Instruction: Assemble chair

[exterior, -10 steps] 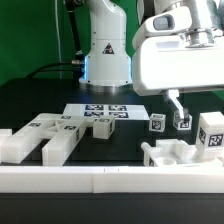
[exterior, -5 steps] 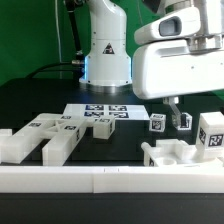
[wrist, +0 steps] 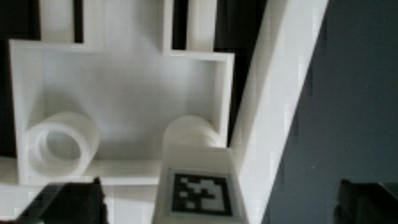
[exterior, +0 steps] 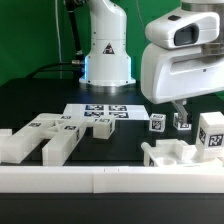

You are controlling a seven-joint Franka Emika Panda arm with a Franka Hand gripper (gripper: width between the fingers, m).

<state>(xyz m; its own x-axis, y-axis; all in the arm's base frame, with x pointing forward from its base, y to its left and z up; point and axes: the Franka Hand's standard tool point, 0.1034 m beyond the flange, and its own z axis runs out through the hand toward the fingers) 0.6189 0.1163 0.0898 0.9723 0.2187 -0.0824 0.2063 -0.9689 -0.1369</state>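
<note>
The chair lies in loose white tagged parts. Three small tagged blocks stand at the exterior view's right. In front of them is a slotted white piece. Longer blocks and a flat piece lie at the left. My gripper hangs just above the tall tagged post at the right, open and holding nothing. In the wrist view the gripper has its dark fingers wide on either side of a tagged post, which rises from a white piece with two round pegs.
The marker board lies flat at the middle back, in front of the arm's base. A long white rail runs along the front edge. Black tabletop shows at the back left.
The gripper has turned, nearly in place. Its jaws stay open. No part has moved.
</note>
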